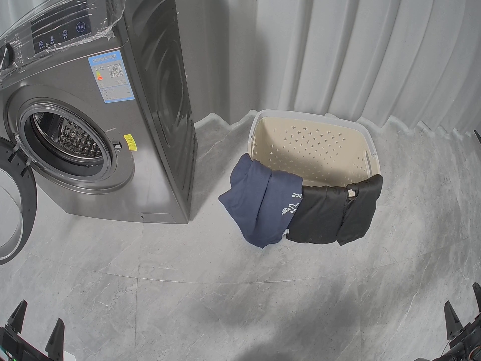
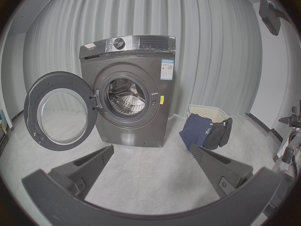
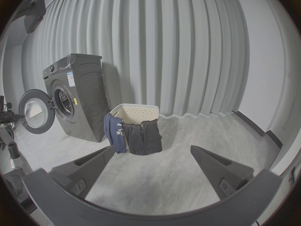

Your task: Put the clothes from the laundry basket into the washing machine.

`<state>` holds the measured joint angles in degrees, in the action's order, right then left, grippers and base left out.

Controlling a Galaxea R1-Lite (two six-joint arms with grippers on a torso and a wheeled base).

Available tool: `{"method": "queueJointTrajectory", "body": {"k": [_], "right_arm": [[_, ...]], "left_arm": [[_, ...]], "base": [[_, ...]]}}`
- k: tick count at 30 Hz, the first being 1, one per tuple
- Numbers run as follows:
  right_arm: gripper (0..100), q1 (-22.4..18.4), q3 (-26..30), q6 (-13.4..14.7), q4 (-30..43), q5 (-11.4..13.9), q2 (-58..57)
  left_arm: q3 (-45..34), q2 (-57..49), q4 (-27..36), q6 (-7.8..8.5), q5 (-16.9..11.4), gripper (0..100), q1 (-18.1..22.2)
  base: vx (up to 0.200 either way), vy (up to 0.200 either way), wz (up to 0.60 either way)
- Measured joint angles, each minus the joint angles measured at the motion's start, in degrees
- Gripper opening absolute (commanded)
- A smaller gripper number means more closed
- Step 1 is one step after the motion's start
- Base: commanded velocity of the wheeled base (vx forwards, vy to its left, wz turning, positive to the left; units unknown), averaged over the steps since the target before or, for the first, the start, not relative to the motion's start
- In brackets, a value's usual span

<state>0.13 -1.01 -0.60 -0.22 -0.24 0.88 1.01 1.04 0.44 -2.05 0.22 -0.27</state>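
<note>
The washing machine (image 1: 100, 126) stands on the grey floor (image 1: 200, 287) against the curtain (image 1: 350, 41), its round door (image 1: 12, 201) swung fully aside on its hinge so the drum (image 1: 75, 139) is open to receive a load. Just beside the machine's side panel sits the laundry basket (image 1: 310, 146), close enough that clothes need only a short carry. The clothes are not down inside it: a navy garment (image 1: 260, 201) hangs over the near rim at the corner closest to the machine, and a black garment (image 1: 330, 211) hangs over the same rim next to it, touching it; whether the black cloth is 1 piece or 2 is unclear. Draped like this, both offer loose folds along the rim for an easy pinch. The left gripper (image 2: 151, 148) and the right gripper (image 3: 150, 148) hang high over bare floor, well apart from the basket, each with jaws spread and holding nothing, so no garment is taken up yet.
</note>
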Motion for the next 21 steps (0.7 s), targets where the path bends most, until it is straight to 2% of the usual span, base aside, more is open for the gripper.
{"method": "queueJointTrajectory", "body": {"k": [7,19,21], "right_arm": [[100,0.0,0.0,0.0,0.0,0.0,0.0],[100,0.0,0.0,0.0,0.0,0.0,0.0],[100,0.0,0.0,0.0,0.0,0.0,0.0]], "left_arm": [[0.0,0.0,0.0,0.0,0.0,100,0.0],[0.0,0.0,0.0,-0.05,0.0,100,0.0],[0.0,0.0,0.0,-0.05,0.0,100,0.0]], "base": [[0.0,-0.2,0.0],[0.0,0.0,0.0],[0.2,0.0,0.0]]}}
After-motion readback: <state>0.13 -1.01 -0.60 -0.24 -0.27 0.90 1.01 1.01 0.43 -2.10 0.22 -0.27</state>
